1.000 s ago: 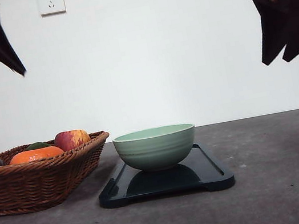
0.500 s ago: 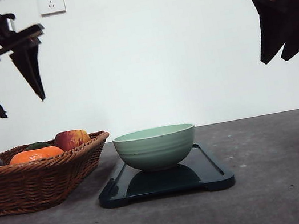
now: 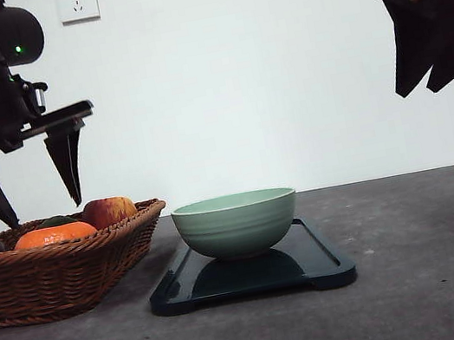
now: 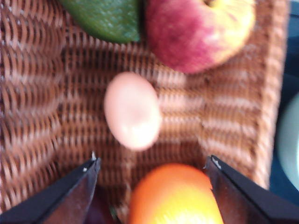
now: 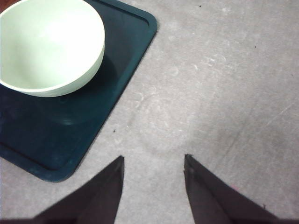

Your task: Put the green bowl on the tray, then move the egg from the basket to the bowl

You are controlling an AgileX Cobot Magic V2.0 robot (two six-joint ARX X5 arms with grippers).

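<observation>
The left gripper (image 3: pixel 37 203) hangs just above the basket (image 3: pixel 61 274), its two fingers spread wide apart and holding nothing. In the left wrist view those fingers (image 4: pixel 70 193) frame the woven floor of the basket, and the egg (image 4: pixel 132 111) lies on the wicker between and just beyond them, untouched. Around the egg inside the basket sit an orange (image 4: pixel 175 196) close beside it, a red-yellow apple (image 4: pixel 198 30) near the braided rim, and a green fruit (image 4: pixel 105 18) next to the apple.

Beside the basket, on the side away from the left arm, the green bowl (image 3: pixel 236 224) stands upright on the tray (image 3: pixel 310 265), with nothing inside it.

Well apart from the basket, the right gripper (image 3: pixel 435 54) is raised high over the grey table (image 3: pixel 439 273), its fingers apart and bare, to the right of the tray.
</observation>
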